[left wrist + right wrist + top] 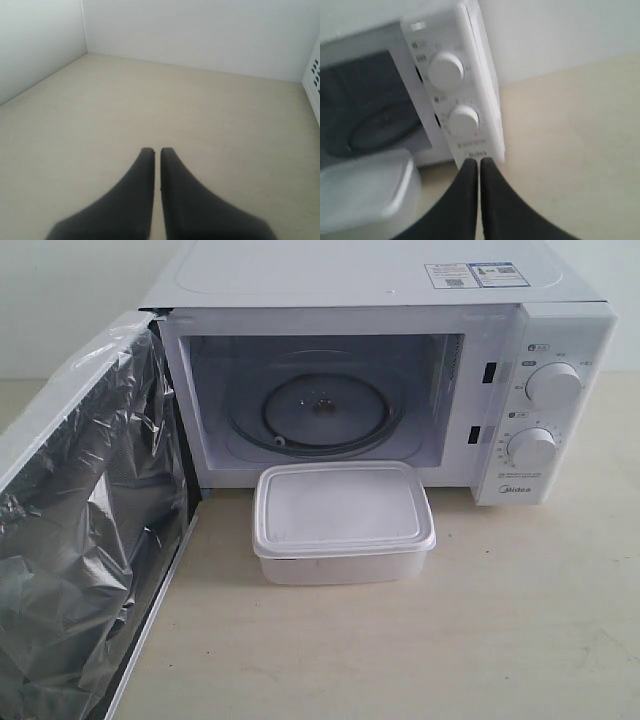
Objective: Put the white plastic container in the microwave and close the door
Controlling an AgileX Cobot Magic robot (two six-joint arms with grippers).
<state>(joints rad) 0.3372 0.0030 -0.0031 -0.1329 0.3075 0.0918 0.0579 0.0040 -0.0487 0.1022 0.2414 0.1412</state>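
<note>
Noted left claw (pixel 157 150) and right claw (pixel 479 161) pinched together, empty; expect white plastic container (pixel 343 520), just before microwave (pixel 300 270) mouth, to slip from a wide grasp or snag on entry.

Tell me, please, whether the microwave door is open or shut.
Open. The door stands swung wide on the left, leaving the glass turntable inside the microwave exposed; the white plastic container sits outside, in front.

Pale beige tabletop (pixel 520 620); plain white walls (pixel 200 30) behind and beside it, with one corner seam
</note>
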